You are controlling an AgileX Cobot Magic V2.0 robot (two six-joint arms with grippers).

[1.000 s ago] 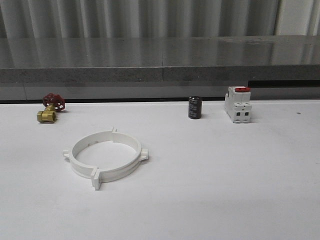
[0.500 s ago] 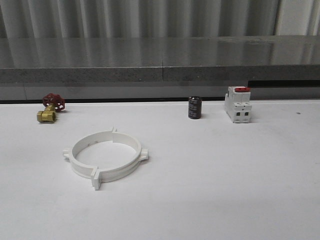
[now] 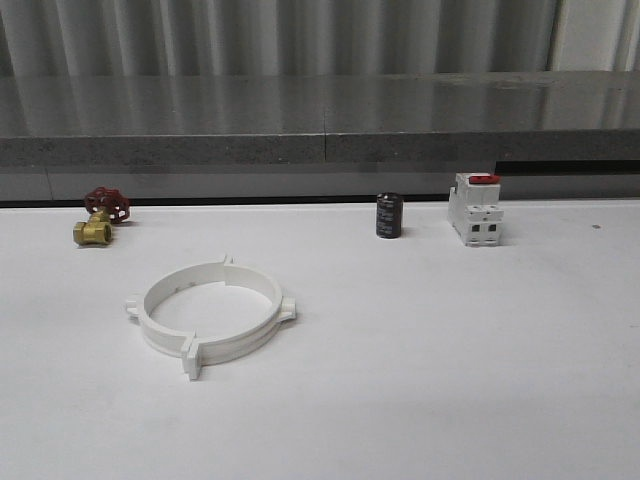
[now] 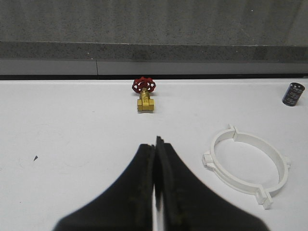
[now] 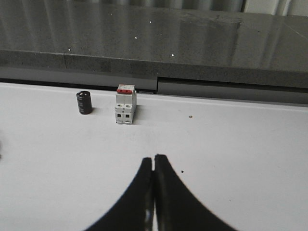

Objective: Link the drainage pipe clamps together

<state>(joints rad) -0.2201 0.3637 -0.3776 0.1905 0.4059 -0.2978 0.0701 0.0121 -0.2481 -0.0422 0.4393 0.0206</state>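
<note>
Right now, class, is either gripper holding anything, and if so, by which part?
Nothing is held. The left gripper and right gripper are shut on nothing; the white plastic ring of pipe clamps lies untouched on the table.

White clamps [image 3: 212, 317] sitting on white table [image 3: 450, 380]; valve [image 3: 100, 217] showing brass w/ red wheel, breaker [image 3: 476, 210] white w/ red switch, capacitor [image 3: 389, 215] black.

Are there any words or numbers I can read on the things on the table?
None can be read.
Black cylinder: pale marks on its side, too blurred to read.
White breaker with the red switch: any print is too small to make out.
Brass valve with the red handwheel: no lettering visible.
White clamp ring: plain, no lettering visible.
</note>
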